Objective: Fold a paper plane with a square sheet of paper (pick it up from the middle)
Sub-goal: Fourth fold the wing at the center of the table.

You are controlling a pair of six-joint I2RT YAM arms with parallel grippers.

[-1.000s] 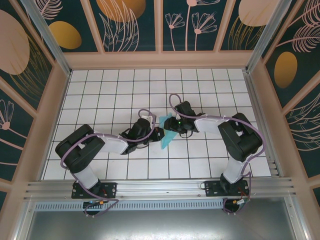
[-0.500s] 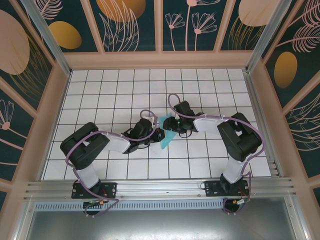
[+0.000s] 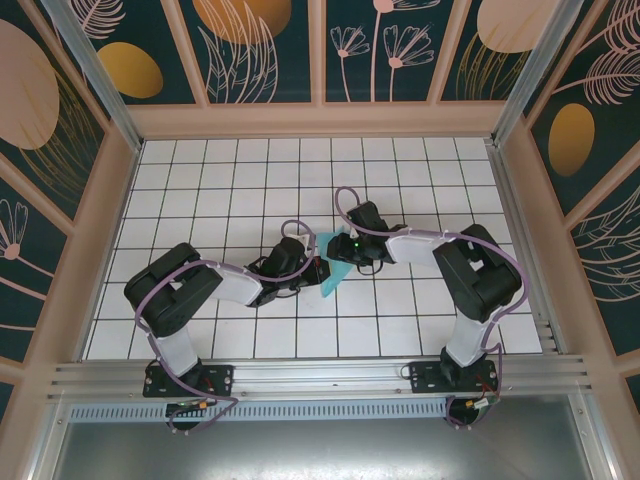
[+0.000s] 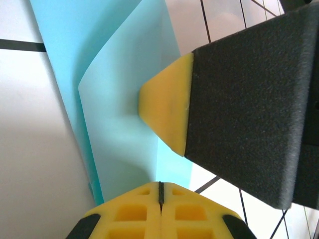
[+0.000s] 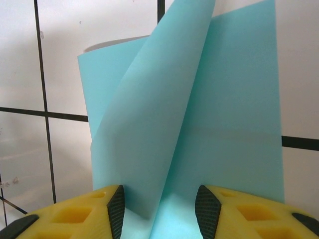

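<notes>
Painted panels [image 3: 260,50] of pale flowers on dark teal wall the booth in. Below them a white worktop [image 3: 200,200] ruled in black squares spreads out on every side of the paper plane [image 3: 333,272].

Left of the paper plane, the left arm [image 3: 225,285] lies low and bent. On its other side the right arm [image 3: 470,270] reaches in from its elbow. The paper plane itself is turquoise and only partly folded. It rests on the worktop between the two hands, with one flap curling up off the tiles.

Against the paper plane's left edge sits the left hand [image 3: 308,268], clenched, its yellow fingers pressed together along a thin seam. From its wrist view the paper runs right down to those tips, and I cannot tell whether an edge is nipped there.

At the paper plane's far right side is the right hand [image 3: 345,250], released, its fingers [image 5: 75,214] standing apart. The raised flap drops into the gap between them without being clamped, and one yellow fingertip [image 4: 167,107] touches the paper's surface.
</notes>
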